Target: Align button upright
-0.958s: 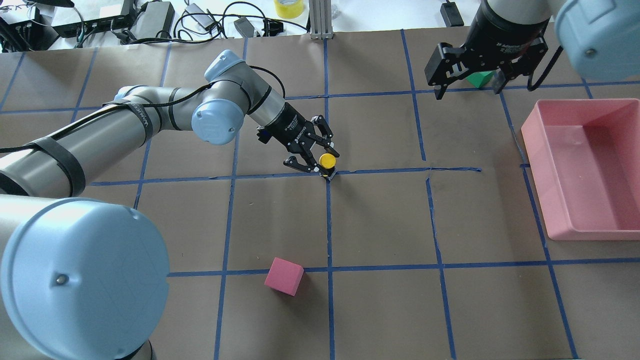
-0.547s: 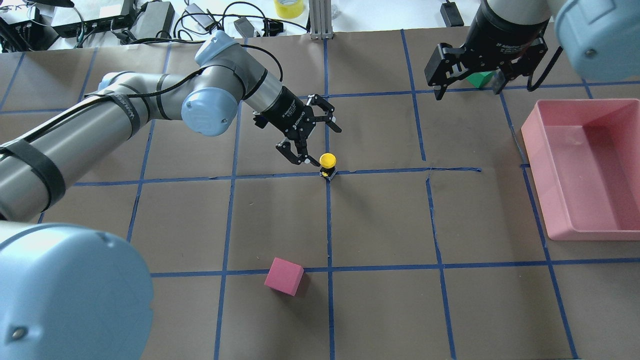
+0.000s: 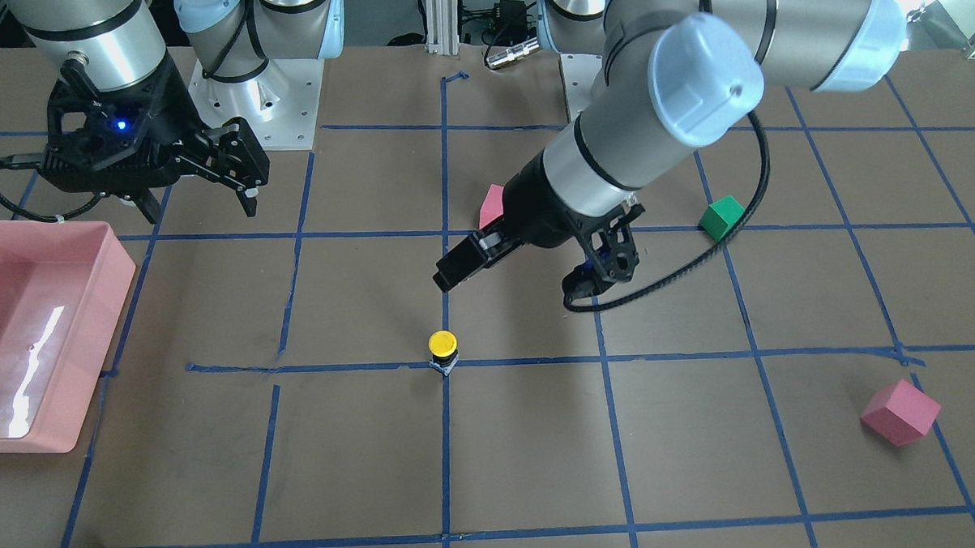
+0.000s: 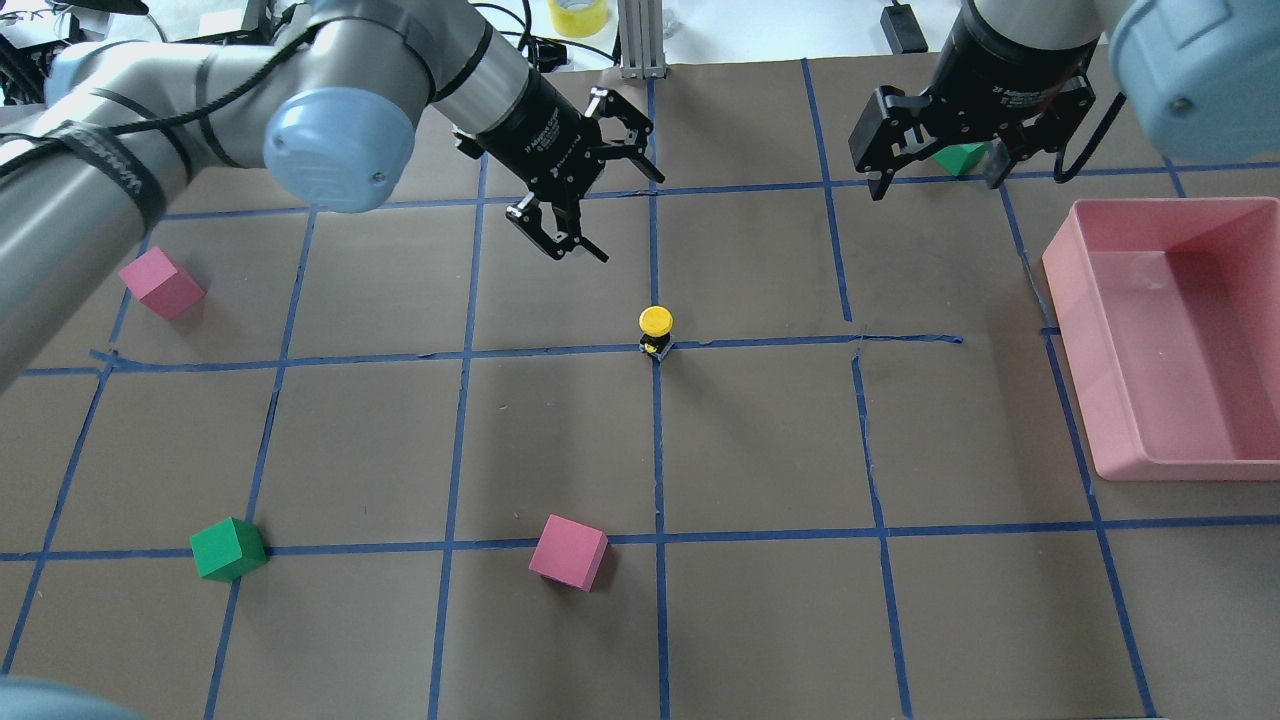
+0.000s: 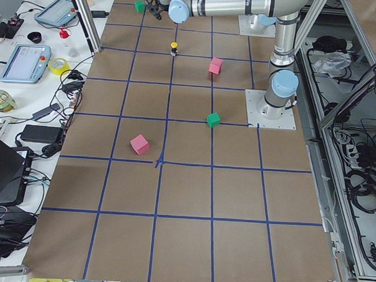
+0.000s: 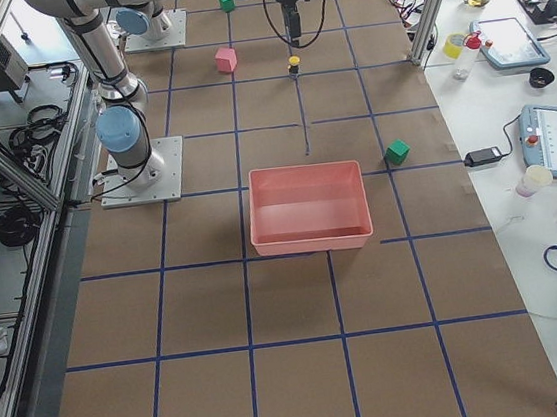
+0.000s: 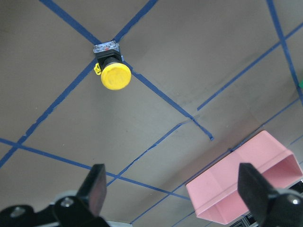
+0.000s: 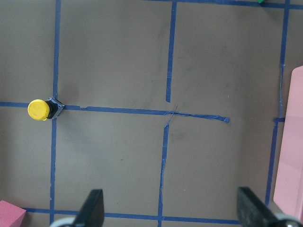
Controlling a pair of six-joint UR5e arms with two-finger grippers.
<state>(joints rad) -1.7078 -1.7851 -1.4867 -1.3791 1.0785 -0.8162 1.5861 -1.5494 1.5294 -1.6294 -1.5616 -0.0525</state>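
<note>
The button (image 4: 656, 325) stands upright with its yellow cap on top, on a blue tape crossing at mid-table. It also shows in the front view (image 3: 442, 346), the left wrist view (image 7: 115, 75) and the right wrist view (image 8: 40, 109). My left gripper (image 4: 625, 217) is open and empty. It hangs raised above the table, beyond the button and a little to its left, not touching it. My right gripper (image 4: 940, 180) is open and empty at the far right, above bare table.
A pink bin (image 4: 1075, 330) stands at the right edge. Pink cubes lie near the front (image 4: 568, 551) and at the left (image 4: 160, 283). A green cube (image 4: 228, 548) lies front left. Cables and boxes line the far edge.
My left gripper, whose open jaws were around the button's cap, has lifted and drawn back toward the far side. The button stays upright on the tape crossing. The right arm has not moved.
</note>
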